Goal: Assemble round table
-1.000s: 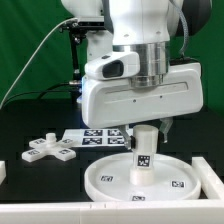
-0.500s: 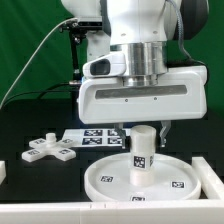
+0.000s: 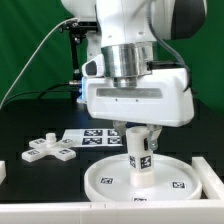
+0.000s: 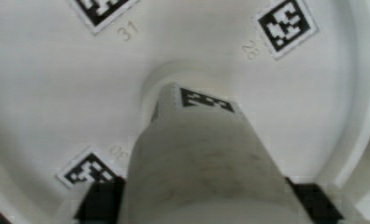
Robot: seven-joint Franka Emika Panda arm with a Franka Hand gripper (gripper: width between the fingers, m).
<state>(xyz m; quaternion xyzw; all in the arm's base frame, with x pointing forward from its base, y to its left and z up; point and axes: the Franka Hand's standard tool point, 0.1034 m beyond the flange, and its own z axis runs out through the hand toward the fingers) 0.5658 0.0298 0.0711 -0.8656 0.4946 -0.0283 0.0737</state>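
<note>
The large round rimmed disc lies flat on the black table at the front. The short thick cylinder stands upright on the disc's centre, with a tag on its side. My gripper is straight above it and shut on the cylinder's upper part. In the wrist view the cylinder runs down to the disc, with my dark fingers against both of its sides. The small cross-shaped piece lies on the table toward the exterior view's left, apart from the gripper.
The marker board lies flat behind the disc. White bars run along the front edge and the right edge of the exterior view. A black stand rises at the back against the green backdrop.
The arm's wrist has turned. The cylinder stays upright on the disc in the gripper's hold.
</note>
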